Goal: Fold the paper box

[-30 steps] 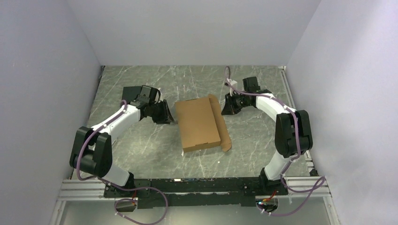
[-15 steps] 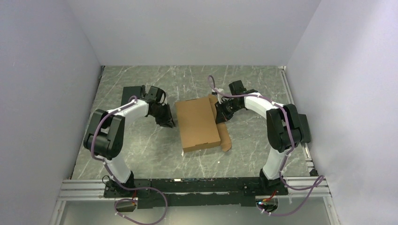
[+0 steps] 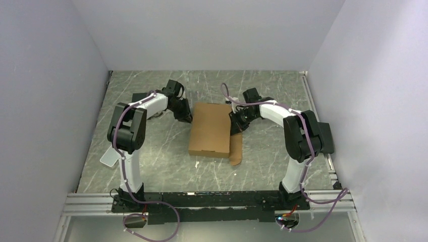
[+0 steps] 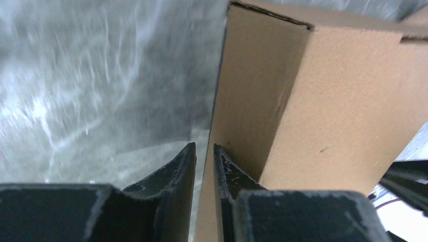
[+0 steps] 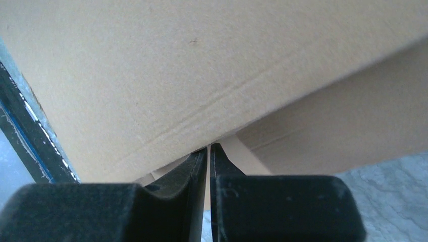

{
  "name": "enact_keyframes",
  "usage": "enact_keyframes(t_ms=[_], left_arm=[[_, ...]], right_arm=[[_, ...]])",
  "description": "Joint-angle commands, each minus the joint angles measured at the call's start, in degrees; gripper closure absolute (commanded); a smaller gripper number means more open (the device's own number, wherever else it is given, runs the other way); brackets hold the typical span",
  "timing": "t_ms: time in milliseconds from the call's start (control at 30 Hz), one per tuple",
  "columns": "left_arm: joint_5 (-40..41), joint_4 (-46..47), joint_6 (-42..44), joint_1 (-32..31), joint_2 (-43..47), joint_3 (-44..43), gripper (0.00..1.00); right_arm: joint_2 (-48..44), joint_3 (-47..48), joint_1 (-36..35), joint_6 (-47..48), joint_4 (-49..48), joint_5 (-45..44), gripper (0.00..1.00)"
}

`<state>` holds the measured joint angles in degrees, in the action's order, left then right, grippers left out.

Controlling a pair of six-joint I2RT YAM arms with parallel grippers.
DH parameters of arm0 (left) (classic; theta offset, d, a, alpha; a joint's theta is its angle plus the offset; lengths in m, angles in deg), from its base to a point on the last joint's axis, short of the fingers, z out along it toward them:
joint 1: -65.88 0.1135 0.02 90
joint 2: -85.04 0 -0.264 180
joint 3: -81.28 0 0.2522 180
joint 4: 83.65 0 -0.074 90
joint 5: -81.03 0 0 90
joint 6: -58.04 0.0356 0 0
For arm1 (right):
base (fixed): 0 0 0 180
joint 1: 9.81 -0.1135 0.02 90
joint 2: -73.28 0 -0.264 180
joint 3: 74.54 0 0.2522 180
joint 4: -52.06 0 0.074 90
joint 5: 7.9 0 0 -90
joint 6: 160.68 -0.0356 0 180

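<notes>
At the middle of the marbled grey surface [image 3: 151, 151], the paper box [image 3: 211, 129] is lying as a closed, shallow brown rectangle, its long sides running away from the arm bases. A loose flap [image 3: 235, 151] is sticking out along its near right edge and is resting on the surface.

Left arm [image 3: 146, 106]: it is reaching from the left to the box's far left corner, where the left end effector [image 3: 186, 118] is meeting the cardboard. In the left wrist view, the left end effector [image 4: 204, 147] is standing with its jaws narrow, and the edge of the box's upright side wall [image 4: 252, 91] is running down between the two dark fingers [image 4: 181, 169], but it is pushing against that wall from outside. The broad top panel of the box is spreading out to the right of the wall.

Right arm [image 3: 282, 113]: it is bending in from the right, with the right end effector [image 3: 235, 126] touching the box's right edge. In the right wrist view, the right end effector [image 5: 208, 146] is showing its jaws almost together, with only a thin slit between them. The tips are pressing up against the lower edge of a creased cardboard panel. Whether any cardboard is being pinched in that slit cannot be told.
</notes>
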<state>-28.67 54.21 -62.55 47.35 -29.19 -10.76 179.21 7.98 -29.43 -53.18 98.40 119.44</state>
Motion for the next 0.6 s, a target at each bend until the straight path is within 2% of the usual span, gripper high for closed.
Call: enact_keyframes(t_ms=[0, 133, 267, 400, 567], left_arm=[[-2.94, 1.30, 0.69, 0.76, -3.47, -8.08, 0.75], [-3.69, 0.28, 1.21, 2.34, -7.93, -13.64, 0.75], [-0.79, 0.30, 2.34, 4.64, -6.21, -13.45, 0.75], [2.81, 2.32, 3.05, 7.52, 1.29, -8.70, 0.75], [6.84, 8.21, 5.59, 8.50, 16.46, 1.36, 0.73]], right_arm=[[0.52, 1.53, -1.54, -2.95, -3.95, -0.85, 0.88], [0.06, 1.78, -0.32, -3.12, -4.10, -2.97, 0.86], [-2.31, 2.08, 2.59, -0.55, -2.59, -3.06, 0.83], [-5.59, 2.54, 5.35, 5.33, 0.91, -0.49, 0.77], [-12.37, -0.26, 5.73, 13.37, 2.45, 0.07, 0.67]])
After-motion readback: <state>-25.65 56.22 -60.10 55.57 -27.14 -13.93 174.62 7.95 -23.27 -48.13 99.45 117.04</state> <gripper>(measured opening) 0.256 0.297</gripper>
